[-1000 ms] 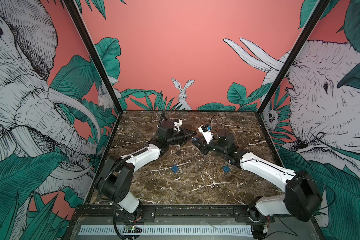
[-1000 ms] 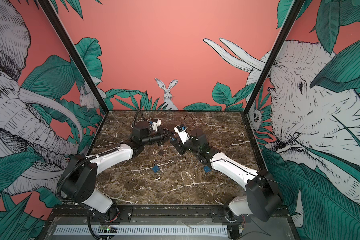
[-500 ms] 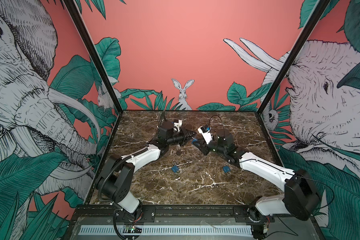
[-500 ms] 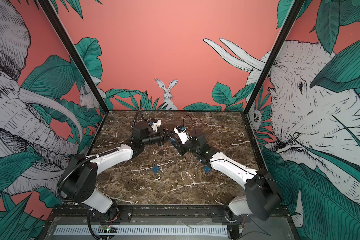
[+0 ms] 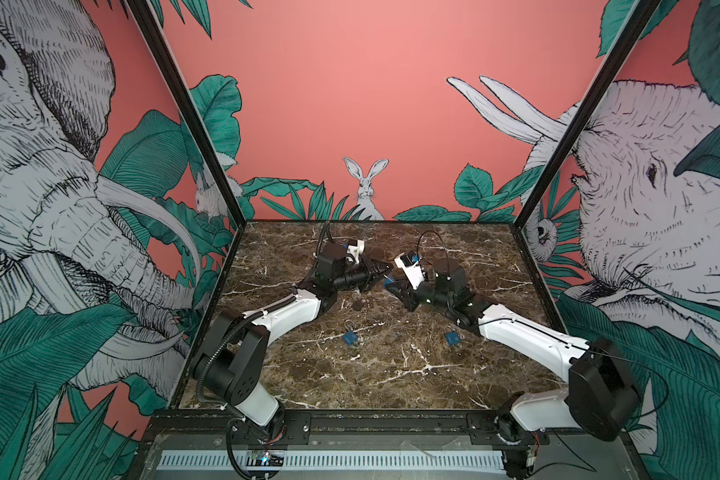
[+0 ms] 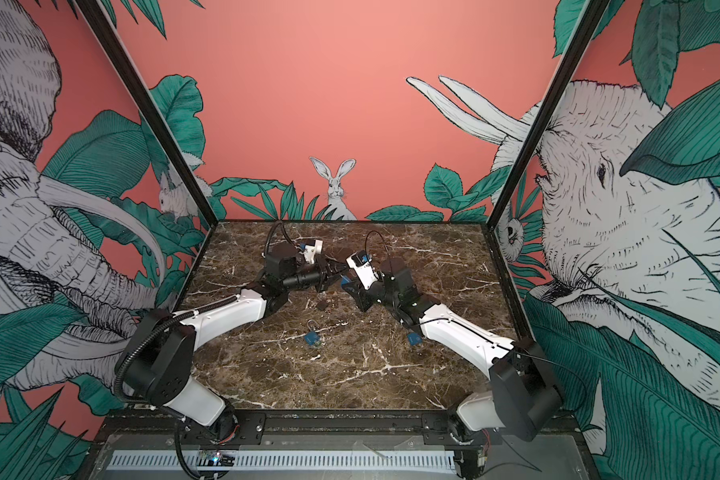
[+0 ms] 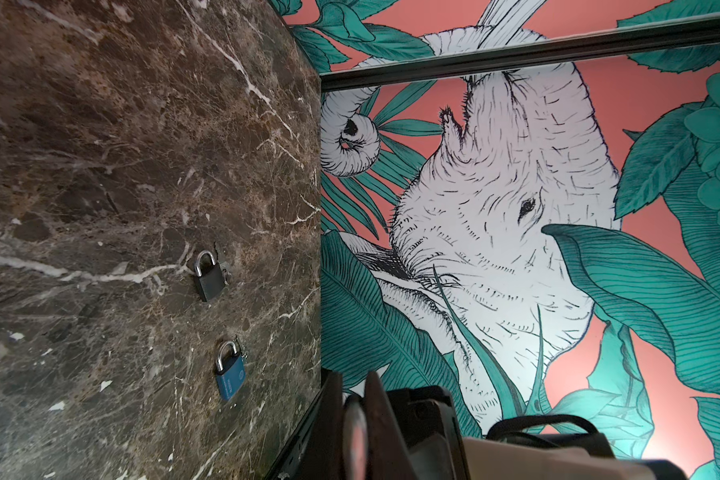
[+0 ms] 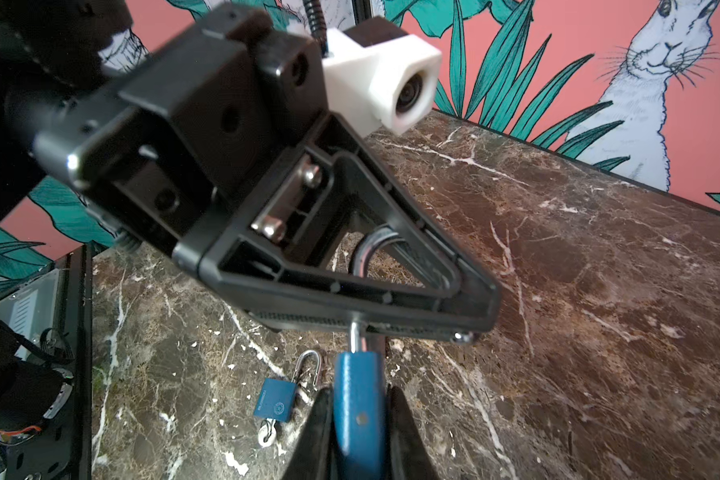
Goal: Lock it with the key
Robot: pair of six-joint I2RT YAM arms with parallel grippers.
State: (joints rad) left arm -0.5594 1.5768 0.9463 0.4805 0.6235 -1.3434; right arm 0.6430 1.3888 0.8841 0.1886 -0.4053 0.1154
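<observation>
At the back middle of the table my two grippers meet tip to tip. In the right wrist view my right gripper point(image 8: 358, 432) is shut on the body of a blue padlock point(image 8: 358, 399), one finger on each side. Its silver shackle point(image 8: 373, 249) runs up between the fingers of my left gripper point(image 8: 391, 328), which is shut on it. In the left wrist view my left gripper point(image 7: 355, 428) pinches a thin silvery piece edge-on. The held padlock point(image 5: 387, 282) shows as a blue spot in both top views. A small key point(image 8: 267, 432) lies at a loose blue padlock point(image 8: 276, 405). The held padlock's keyhole end is hidden.
A black padlock point(image 5: 357, 304) lies on the marble just in front of the grippers. Two blue padlocks point(image 5: 351, 337) point(image 5: 452, 338) lie nearer the front. The left wrist view shows the black padlock point(image 7: 208, 274) and a blue padlock point(image 7: 229, 376). Walls enclose three sides.
My right gripper's jaws have closed onto the blue padlock's body. The left arm has not moved.
</observation>
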